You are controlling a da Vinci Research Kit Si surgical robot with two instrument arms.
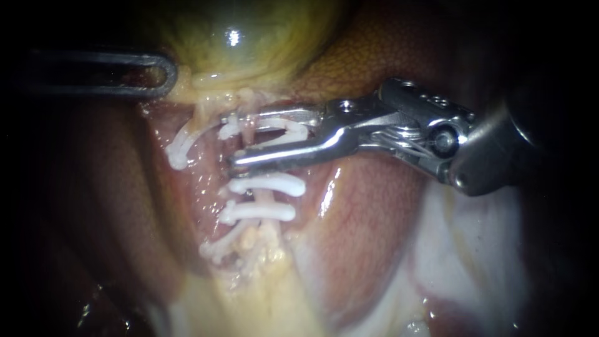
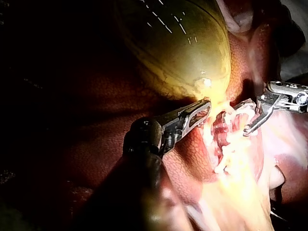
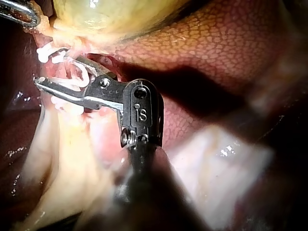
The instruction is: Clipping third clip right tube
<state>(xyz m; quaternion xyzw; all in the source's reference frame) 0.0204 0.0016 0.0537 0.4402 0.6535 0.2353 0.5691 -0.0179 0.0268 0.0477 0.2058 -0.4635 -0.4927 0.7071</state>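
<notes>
Now, clip [image 1: 291, 128] in right pincer [image 1: 245, 136], astride tube [image 1: 249, 103]

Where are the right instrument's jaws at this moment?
In the endoscope view's centre, the right instrument grips a white clip across the right tube, below the gallbladder and above three seated clips.

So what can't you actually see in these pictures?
- The tube at the clip: endoscope view, partly covered by the right instrument.
- Shaft of the left instrument: endoscope view, lost in darkness.
- The gallbladder: left wrist view, partly cut off by the edge.
</notes>
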